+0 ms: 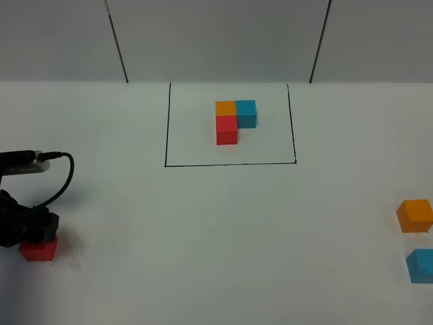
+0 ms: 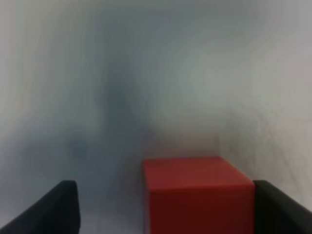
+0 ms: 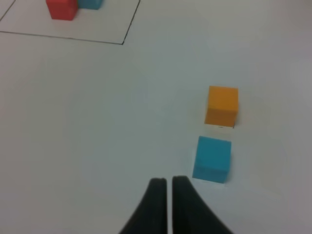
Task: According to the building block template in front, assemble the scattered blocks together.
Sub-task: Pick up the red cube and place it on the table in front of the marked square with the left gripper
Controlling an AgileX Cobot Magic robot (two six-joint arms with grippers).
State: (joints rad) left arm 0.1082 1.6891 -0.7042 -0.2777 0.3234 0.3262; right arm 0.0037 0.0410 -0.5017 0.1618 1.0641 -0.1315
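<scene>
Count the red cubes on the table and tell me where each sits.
2. The framed red cube sits inside the black-line rectangle, joined to the template's orange cube. The loose red cube lies at the table's left, between the left gripper's open jaws.

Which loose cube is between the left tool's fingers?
The small red matte cube, at far left; the loose orange cube and cyan-blue cube sit far right.

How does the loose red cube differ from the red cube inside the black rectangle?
The loose red cube stands alone; the framed red cube touches an orange cube inside the black rectangle. The open left gripper flanks the loose one; no gripper is near the framed one. Both are plain red.
</scene>
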